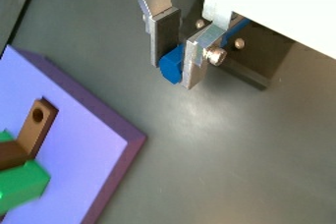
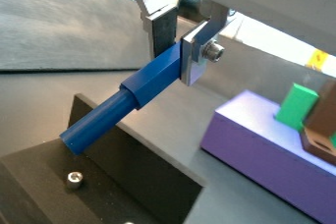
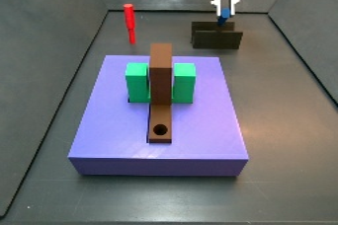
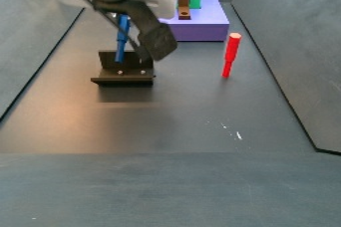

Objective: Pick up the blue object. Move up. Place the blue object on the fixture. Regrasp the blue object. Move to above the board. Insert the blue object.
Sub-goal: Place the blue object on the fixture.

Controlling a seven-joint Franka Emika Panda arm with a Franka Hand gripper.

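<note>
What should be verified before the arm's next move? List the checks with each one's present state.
1. Grip: the gripper is shut on the blue object, fingers on its upper end: ok.
2. Position: the gripper hangs above the fixture in a side view: ok.
3. Peg seated in the fixture's notch: lower end hangs just above the fixture: not yet.
4. Peg angle: leaning in a side view, not upright: not ok for insertion.
5. Hole in the brown bar on the board: open, unobstructed: ok.
6. Red peg stands apart from the fixture: ok.
</note>
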